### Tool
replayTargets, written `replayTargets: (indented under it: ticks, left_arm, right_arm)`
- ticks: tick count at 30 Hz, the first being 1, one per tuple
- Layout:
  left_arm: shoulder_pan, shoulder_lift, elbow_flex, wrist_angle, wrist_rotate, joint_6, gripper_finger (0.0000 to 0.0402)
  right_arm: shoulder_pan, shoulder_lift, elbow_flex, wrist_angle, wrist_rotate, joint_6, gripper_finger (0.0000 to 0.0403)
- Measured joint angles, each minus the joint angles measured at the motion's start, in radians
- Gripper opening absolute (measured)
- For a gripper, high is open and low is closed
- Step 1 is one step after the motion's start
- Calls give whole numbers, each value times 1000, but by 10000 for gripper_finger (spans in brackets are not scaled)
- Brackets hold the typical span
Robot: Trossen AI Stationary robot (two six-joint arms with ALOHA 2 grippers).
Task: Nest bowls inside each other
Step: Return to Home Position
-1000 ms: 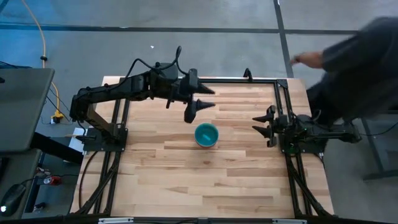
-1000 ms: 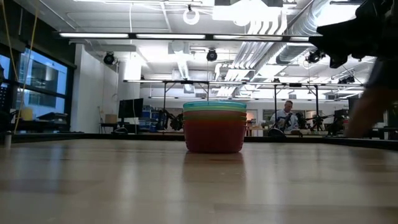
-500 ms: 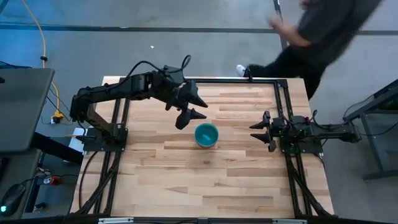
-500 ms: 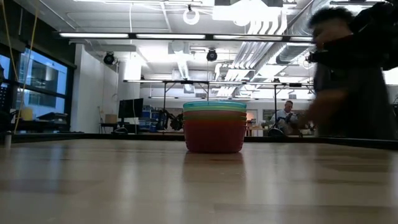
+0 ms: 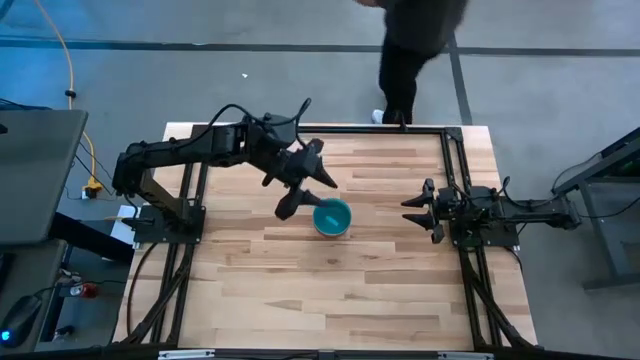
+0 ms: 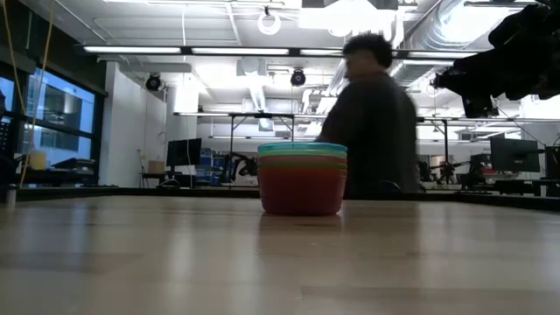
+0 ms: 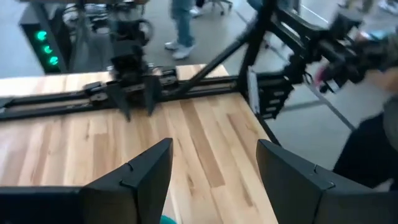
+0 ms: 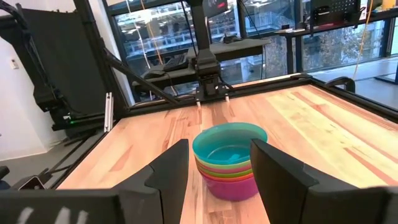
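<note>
Nested bowls [image 5: 332,217], blue on top, on the tabletop [image 5: 300,285], left gripper [image 5: 305,193] just beside them, fingers [image 7: 134,180] part open, empty, right gripper [image 5: 413,210] well apart, fingers parted

Nested stack of bowls [image 5: 332,217], blue on top, upright, mid-table

The table [image 5: 300,280] is pale wood in jointed strips, smooth, with a soft sheen where the low view looks across it. The bowls [image 8: 229,155] are smooth plastic, lightly glossy at the rims. The fingers [image 7: 134,183] of the left gripper [image 5: 307,193] and those of the right gripper [image 8: 219,143] look like dark matt plastic. The frame rails [image 5: 350,128] are black metal — satin, not shiny.
</note>
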Motion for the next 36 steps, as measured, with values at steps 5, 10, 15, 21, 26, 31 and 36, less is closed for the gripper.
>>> replayTargets:
  ticks: [5,10,15,21,26,31,36]
  left_arm:
    - [4,-4,0,-62,0,27,221]
    - [-2,-48,0,-26,-5,-11,221]
    - [-32,-115,0,94,0,-15,221]
    - [-55,-223,0,207,-2,-1,221]
    - [-59,-350,0,224,-59,-1,221]
    - [-59,-493,0,127,-234,50,221]
    - [-59,-605,0,5,-254,83,221]
  right_arm:
    - [0,0,0,0,0,0,165]
    - [0,0,0,0,1,0,165]
    - [0,0,0,0,2,0,165]
    - [0,0,0,0,3,0,165]
    - [0,0,0,0,3,0,165]
    - [0,0,0,0,3,-1,165]
    - [0,0,0,0,3,0,165]
